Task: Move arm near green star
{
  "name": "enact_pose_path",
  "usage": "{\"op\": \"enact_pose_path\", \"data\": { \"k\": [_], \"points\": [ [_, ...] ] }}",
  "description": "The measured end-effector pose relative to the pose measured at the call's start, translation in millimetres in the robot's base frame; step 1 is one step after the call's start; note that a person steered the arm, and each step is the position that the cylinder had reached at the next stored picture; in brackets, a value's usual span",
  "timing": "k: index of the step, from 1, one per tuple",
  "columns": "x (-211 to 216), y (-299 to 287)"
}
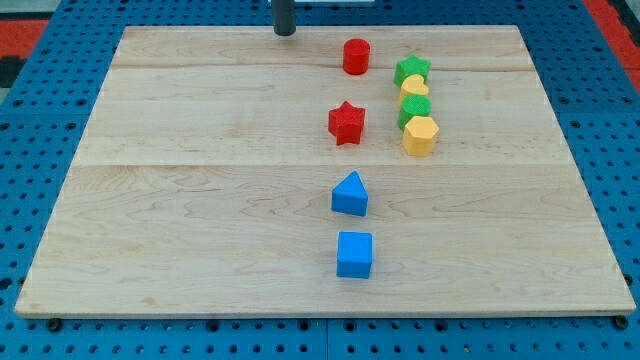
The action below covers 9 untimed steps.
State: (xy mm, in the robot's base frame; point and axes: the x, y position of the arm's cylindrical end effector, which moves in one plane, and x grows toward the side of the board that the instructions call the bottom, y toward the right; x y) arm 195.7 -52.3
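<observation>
My tip (285,32) is resting at the far edge of the table (200,200), well left of the cluster of blocks. There is no hand here, only the bare rod, so it is holding nothing. The green star (411,70) is sitting to the right of my tip and slightly nearer, at the far end of a tight column that is running toward the near side through a yellow block (415,88), a green block (414,108) and a yellow hexagon (420,135). The red cylinder (356,56) is standing between my tip and the star, so I judge a straight rightward slide is risking a bump.
</observation>
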Motion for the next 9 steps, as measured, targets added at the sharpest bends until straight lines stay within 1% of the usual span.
{"op": "enact_pose_path", "data": {
  "k": [2,3,4,5,6,7,8,9],
  "points": [
    [2,63],
    [2,116],
    [10,177],
    [45,210],
    [59,216],
    [56,215],
    [64,219],
    [56,212]
  ]
}}
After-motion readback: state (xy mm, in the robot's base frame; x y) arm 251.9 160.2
